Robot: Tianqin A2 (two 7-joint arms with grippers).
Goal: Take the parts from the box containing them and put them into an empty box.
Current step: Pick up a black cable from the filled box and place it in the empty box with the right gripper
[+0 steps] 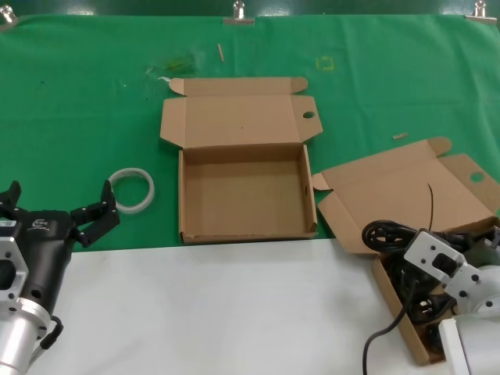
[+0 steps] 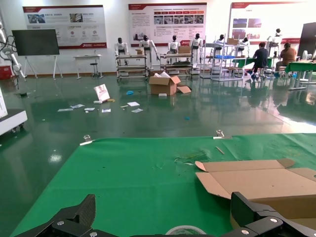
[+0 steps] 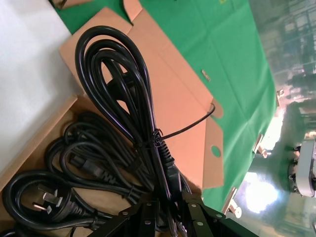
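Black rubbery cable loops, one coiled bundle [image 3: 123, 98] of the parts, hang clamped between the right gripper [image 3: 170, 217] fingers, lifted just above the box containing them [image 1: 406, 324], where more glossy cables [image 3: 74, 163] lie tangled. At the near left, the left gripper [image 1: 58, 215] hovers spread wide beside a white plastic ring [image 1: 131, 190]. Farther back, the empty box [image 1: 246, 191] sits squarish, corrugated brown, on green cloth [image 1: 78, 117].

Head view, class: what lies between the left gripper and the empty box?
A white plastic ring lies on the green cloth between the left gripper and the empty box; otherwise that stretch is bare, as the head view shows.
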